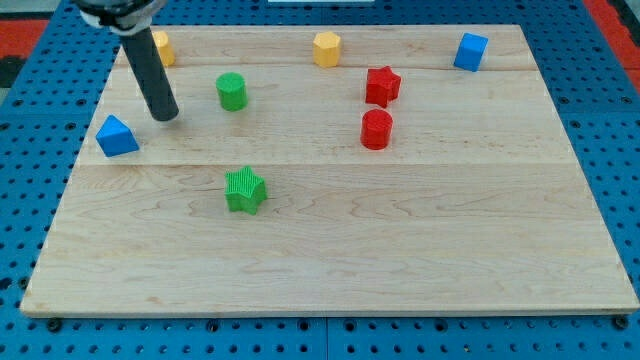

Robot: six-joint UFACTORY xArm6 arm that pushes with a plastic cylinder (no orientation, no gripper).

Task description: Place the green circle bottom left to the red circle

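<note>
My tip (167, 116) rests on the bench (400, 230) just left of the green circle (231, 91), the red circle (376, 129) well right; I carry no jaws

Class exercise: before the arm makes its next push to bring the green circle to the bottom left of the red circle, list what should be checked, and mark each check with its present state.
1. My tip in view, left of the green circle, apart: ok.
2. Green circle at bottom left of the red circle: not ok.
3. Path rightward between them free of blocks: ok.
4. Green star clear of the target spot: cannot tell.
5. Red star clear of the path: ok.
</note>
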